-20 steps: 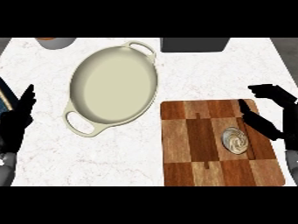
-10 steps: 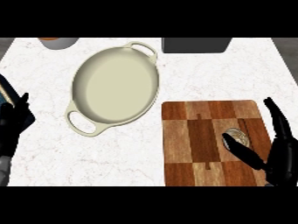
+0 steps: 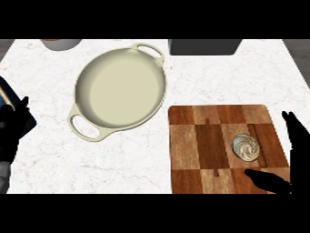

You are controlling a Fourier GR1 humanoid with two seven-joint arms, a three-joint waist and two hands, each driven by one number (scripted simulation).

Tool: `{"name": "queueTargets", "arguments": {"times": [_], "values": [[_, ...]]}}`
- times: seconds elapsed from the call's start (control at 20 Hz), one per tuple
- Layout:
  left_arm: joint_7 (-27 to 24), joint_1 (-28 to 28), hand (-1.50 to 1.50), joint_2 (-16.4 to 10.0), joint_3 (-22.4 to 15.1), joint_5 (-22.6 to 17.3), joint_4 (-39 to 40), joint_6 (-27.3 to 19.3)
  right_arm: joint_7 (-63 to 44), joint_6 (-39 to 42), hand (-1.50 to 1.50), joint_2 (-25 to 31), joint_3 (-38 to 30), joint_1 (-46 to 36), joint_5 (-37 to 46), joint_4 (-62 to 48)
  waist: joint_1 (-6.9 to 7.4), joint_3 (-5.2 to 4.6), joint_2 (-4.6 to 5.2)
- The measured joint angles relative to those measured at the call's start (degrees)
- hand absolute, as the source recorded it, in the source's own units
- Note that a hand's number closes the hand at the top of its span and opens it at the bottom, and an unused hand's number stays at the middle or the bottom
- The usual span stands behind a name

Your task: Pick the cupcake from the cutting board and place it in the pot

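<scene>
White marble topped the bench, and we saw the cream pot lying left of its middle. The wooden cutting board filled the near right corner. Our right hand was spread open along the board's right edge, thumb over its near edge, holding nothing. Our left hand rested open at the bench's left edge. The cupcake stood on the board near its right edge, just left of the gap between that thumb and fingers.

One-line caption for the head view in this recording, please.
Open right hand beside the cupcake on the cutting board; pot empty; left hand rests open at left edge.
</scene>
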State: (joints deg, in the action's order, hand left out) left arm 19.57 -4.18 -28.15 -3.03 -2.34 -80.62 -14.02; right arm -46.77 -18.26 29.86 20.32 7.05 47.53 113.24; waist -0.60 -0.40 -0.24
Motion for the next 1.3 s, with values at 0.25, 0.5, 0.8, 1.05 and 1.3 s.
{"name": "queueTargets", "arguments": {"times": [0.25, 0.5, 0.8, 1.05, 1.3], "values": [[1.4, -2.1, 0.0, 0.2, -0.2, 0.3, 0.3, 0.4, -12.2, 15.8, -1.5, -1.0, 2.9, -4.2, -3.8, 4.4, 0.79, 0.1, 0.26], [1.6, -1.1, 0.0, 0.5, -0.2, 0.7, -0.7, 0.8, -17.4, 24.3, -1.5, -3.5, 3.2, -8.5, -8.1, 6.1, 1.17, 0.23, 0.24], [0.4, -0.9, 0.0, 1.2, 0.3, 1.6, 0.0, 1.0, -19.5, 27.5, -1.5, -6.1, 1.8, -10.2, -8.9, 5.0, 0.83, 0.3, 0.25], [0.9, -1.4, 0.0, 2.2, 0.6, 2.3, 0.0, 1.0, -18.0, 28.9, -1.5, -8.4, -0.2, -11.6, -8.4, 0.1, 0.86, 0.34, 0.27], [2.1, -0.8, 0.0, 1.9, 1.6, 2.3, -1.7, 2.2, -15.5, 28.7, -1.5, -10.2, -0.8, -9.7, -6.0, -4.3, 0.81, 0.38, 0.23]]}}
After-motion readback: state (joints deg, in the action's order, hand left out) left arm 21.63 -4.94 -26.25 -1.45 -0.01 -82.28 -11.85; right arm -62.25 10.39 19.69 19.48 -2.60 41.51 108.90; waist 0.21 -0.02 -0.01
